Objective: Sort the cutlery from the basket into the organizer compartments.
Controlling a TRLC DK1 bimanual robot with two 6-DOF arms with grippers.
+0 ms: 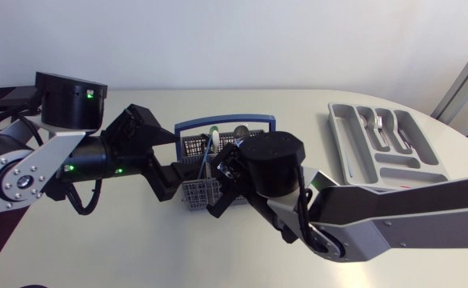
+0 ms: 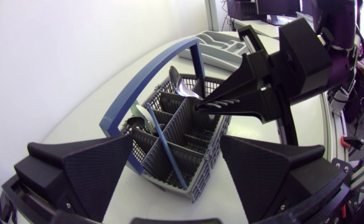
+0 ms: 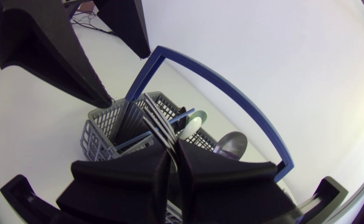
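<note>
The grey mesh basket [image 1: 195, 192] with its blue handle [image 1: 226, 124] stands mid-table. My right gripper [image 1: 224, 172] hangs over it, shut on a fork [image 3: 158, 122] whose tines stick out ahead of the fingers above the basket's compartments. The left wrist view shows the same fork [image 2: 222, 102] in the right gripper [image 2: 210, 104]. My left gripper [image 2: 175, 180] is open, with its fingers on either side of the basket's near corner [image 2: 197, 180]. Spoons [image 3: 231, 144] and a blue-handled utensil [image 2: 166, 149] stand in the basket.
The grey organizer [image 1: 346, 140] lies at the back right of the table, with several pieces of cutlery [image 1: 382, 128] in its long compartments. Both arms crowd the space around the basket.
</note>
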